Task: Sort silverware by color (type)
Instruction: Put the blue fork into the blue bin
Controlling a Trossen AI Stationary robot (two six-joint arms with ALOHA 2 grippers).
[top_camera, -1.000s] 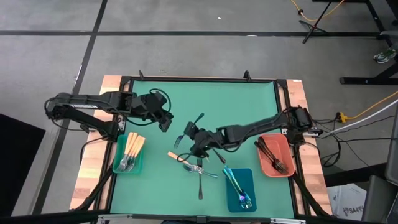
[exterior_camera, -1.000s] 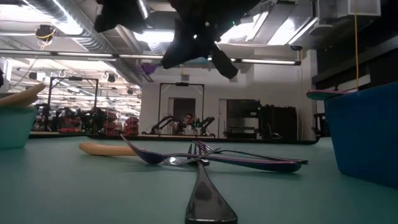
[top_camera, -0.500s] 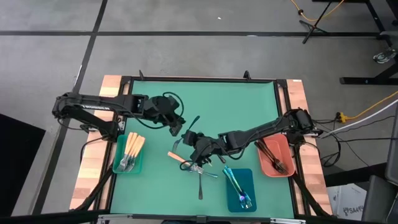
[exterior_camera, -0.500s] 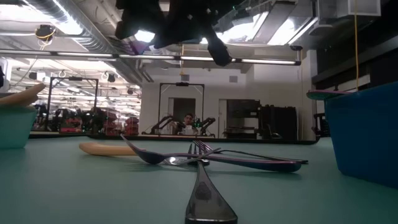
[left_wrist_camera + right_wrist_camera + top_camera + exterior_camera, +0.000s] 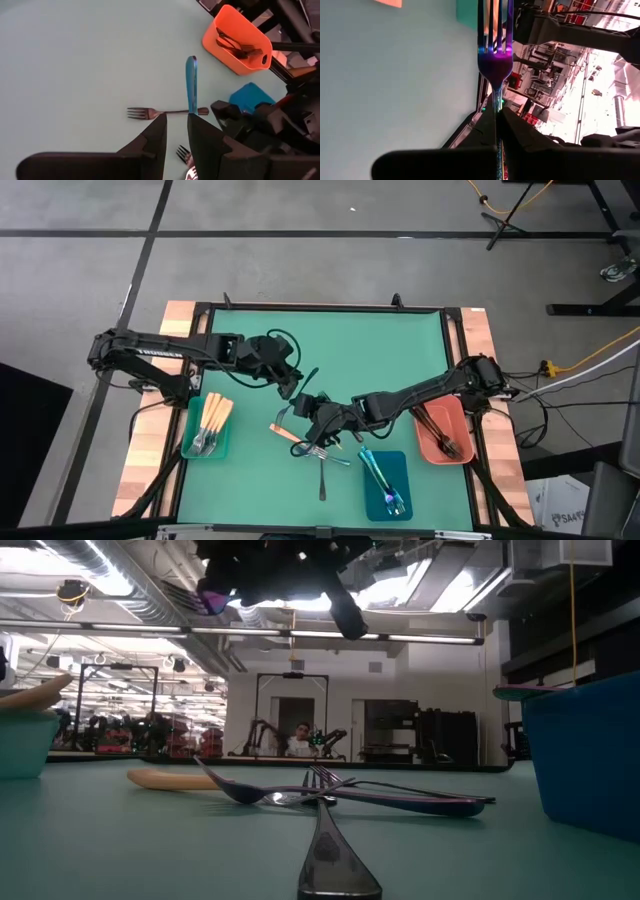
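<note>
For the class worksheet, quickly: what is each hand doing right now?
Left hand: part open at the handle of the right hand's fork, not holding it yet, above the table.
Right hand: closed on an iridescent fork, above the table.

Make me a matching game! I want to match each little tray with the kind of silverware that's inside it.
Trays:
1. teal tray
2. blue tray
3. salmon-red tray

Contents:
A. dark black silverware
B. forks with tan handles
C. iridescent blue-teal silverware

Pairs: 1-B, 2-C, 3-A
</note>
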